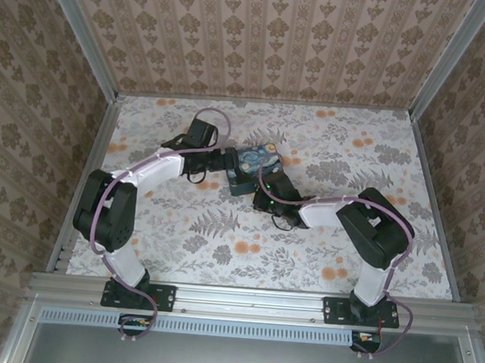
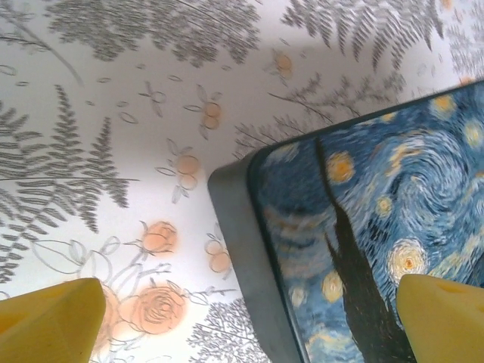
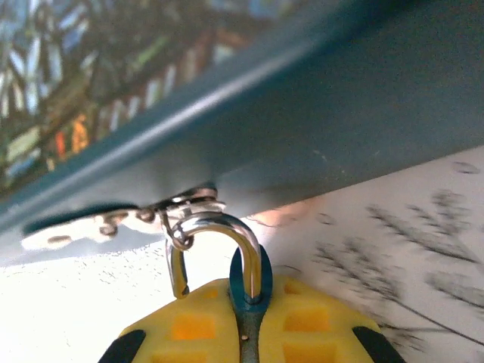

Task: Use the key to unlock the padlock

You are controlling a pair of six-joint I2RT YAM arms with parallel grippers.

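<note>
The right gripper (image 3: 246, 327) is closed on the small padlock (image 3: 246, 291), whose shackle (image 3: 219, 224) hangs in the hasp (image 3: 113, 223) of the painted box (image 3: 340, 113). The left gripper (image 2: 248, 318) is open above the box corner. I judge that turning the key is already done.

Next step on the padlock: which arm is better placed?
Left, probably: right pincer is shut on the padlock hanging from the box hasp, so it's busy; left pincer is open and empty over the box corner.
</note>
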